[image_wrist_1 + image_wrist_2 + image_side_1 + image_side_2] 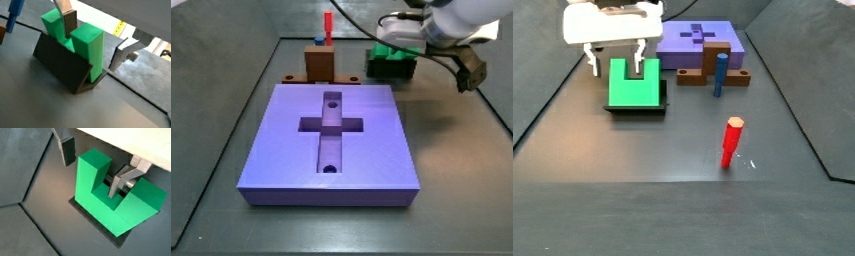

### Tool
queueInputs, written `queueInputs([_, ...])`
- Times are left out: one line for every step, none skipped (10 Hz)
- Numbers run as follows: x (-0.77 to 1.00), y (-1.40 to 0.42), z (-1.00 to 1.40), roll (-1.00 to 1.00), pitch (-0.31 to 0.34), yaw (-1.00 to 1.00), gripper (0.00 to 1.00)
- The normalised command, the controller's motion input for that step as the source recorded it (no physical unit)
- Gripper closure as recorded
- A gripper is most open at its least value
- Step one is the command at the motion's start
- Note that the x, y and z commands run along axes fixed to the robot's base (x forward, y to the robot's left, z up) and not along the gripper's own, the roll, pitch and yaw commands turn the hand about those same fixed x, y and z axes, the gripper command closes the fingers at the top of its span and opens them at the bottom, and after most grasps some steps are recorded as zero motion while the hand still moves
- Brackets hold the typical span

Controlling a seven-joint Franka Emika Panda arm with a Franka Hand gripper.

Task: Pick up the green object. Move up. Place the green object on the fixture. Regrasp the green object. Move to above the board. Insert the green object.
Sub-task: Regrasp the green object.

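The green object [85, 42] [110, 195] is a bright U-shaped block standing with its two prongs up in the dark fixture [60, 67] [93, 220]. My gripper [97, 40] [95, 165] hangs over it, open. One finger [68, 150] is outside a prong and the other sits in the gap between the prongs, with a gap between each pad and the green. In both side views the green object [393, 54] [633, 90] rests on the fixture [392, 70] [637, 107] beneath the gripper [401, 38] [620, 58]. The purple board [331, 140] [700, 42] lies apart from them.
A brown block [318, 65] [716, 78] stands against the board's edge, with a blue peg [719, 72] at it. A thin red peg [731, 143] [326, 25] stands upright on the dark floor.
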Motion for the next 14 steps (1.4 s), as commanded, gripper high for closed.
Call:
queueInputs([0.01,0.00,-0.13,0.11,0.060,0.00,0.00])
queueInputs([0.03,0.00,-0.02,0.05,0.077,0.00,0.00])
queueInputs([0.00,0.00,0.00,0.09,0.000,0.00,0.00])
queueInputs([0.00,0.00,0.00,0.13,0.037,0.00,0.00])
queueInputs([0.00,0.00,0.00,0.01,0.000,0.00,0.00])
queueInputs([0.00,0.00,0.01,0.01,0.000,0.00,0.00])
queueInputs([0.00,0.00,0.04,0.00,0.000,0.00,0.00])
queueInputs([0.00,0.00,0.02,0.00,0.000,-0.02,0.00])
queueInputs([0.00,0.00,0.00,0.00,0.000,0.00,0.00])
queueInputs([0.00,0.00,0.00,0.00,0.000,0.00,1.00])
queueInputs([0.00,0.00,0.00,0.00,0.000,0.00,1.00])
queueInputs([0.00,0.00,0.00,0.00,0.000,0.00,1.00])
queueInputs([0.00,0.00,0.00,0.00,0.000,0.00,1.00])
queueInputs([0.00,0.00,0.00,0.00,0.000,0.00,1.00])
